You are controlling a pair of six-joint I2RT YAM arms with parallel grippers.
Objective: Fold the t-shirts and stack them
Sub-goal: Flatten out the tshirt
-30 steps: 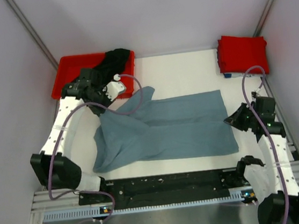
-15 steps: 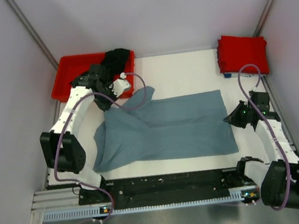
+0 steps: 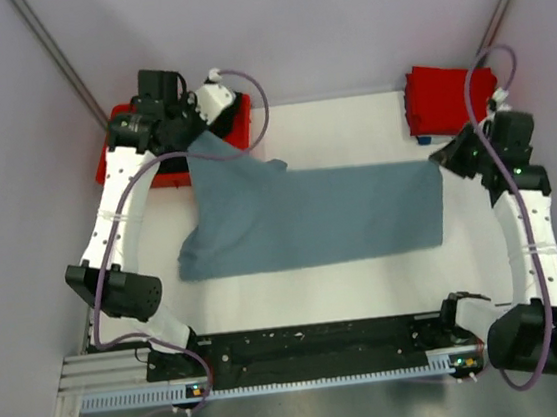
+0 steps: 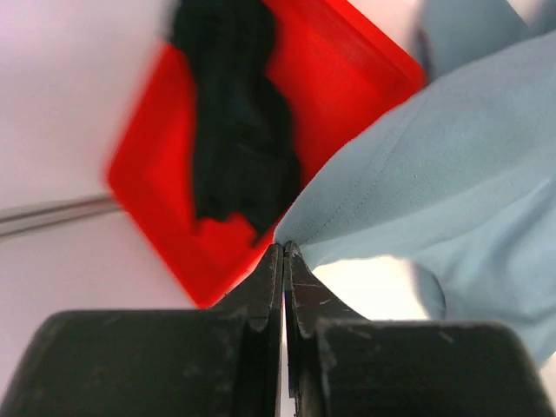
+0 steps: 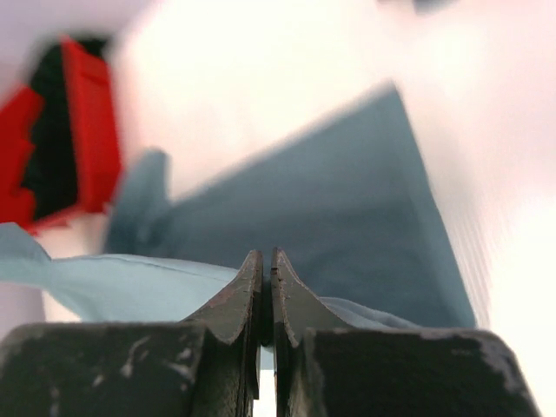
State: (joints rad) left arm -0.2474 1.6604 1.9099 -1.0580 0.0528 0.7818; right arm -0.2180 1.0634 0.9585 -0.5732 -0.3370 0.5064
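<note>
Both grippers have moved farther, pulling the blue shirt (image 3: 319, 214) taut across mid-table. Left gripper (image 3: 199, 132) pinches its far-left corner beside the bin (image 3: 111, 165). Right gripper (image 3: 444, 157) pinches its far-right corner, near the folded red shirt (image 3: 452, 98).

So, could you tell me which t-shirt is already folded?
The bright red t-shirt, squared at the far right; the grey-blue t-shirt is stretched out, the black t-shirt lies crumpled.
</note>
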